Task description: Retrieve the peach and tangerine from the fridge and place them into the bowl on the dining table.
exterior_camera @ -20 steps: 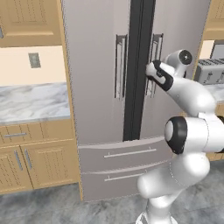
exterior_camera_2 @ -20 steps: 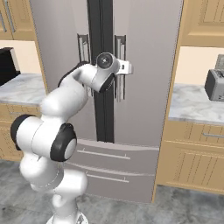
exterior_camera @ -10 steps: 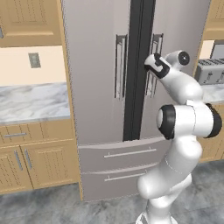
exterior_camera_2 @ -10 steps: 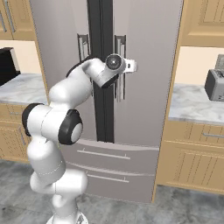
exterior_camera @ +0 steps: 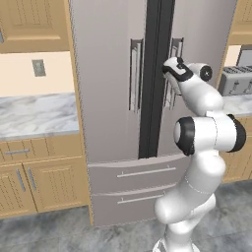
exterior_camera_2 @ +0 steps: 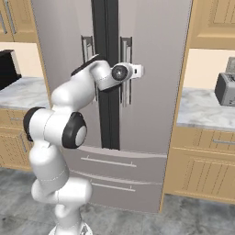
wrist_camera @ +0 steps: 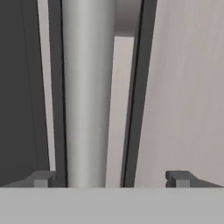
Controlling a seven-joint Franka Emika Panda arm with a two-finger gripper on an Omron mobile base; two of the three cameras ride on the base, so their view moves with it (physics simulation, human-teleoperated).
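The grey steel fridge (exterior_camera: 108,98) (exterior_camera_2: 156,55) stands shut, both doors closed. My gripper (exterior_camera: 173,70) (exterior_camera_2: 131,72) is up against the right door's vertical bar handle (exterior_camera: 176,47) (exterior_camera_2: 125,92). In the hand view the handle (wrist_camera: 87,96) runs upright between my two dark fingertips (wrist_camera: 41,178), nearer the left one. The gripper (wrist_camera: 109,178) is open, jaws wide and apart from the bar. The peach and tangerine are hidden behind the doors. The bowl and dining table are out of view.
Two fridge drawers (exterior_camera: 142,172) sit below the doors. Marble counters over wooden cabinets flank the fridge (exterior_camera: 34,115) (exterior_camera_2: 202,110). A toaster (exterior_camera: 235,81) (exterior_camera_2: 226,88) stands on the right counter. A black appliance (exterior_camera_2: 7,69) stands on the left one.
My arm has stretched forward and its elbow has risen. The hand has moved in onto the right door's handle. The fridge stays shut.
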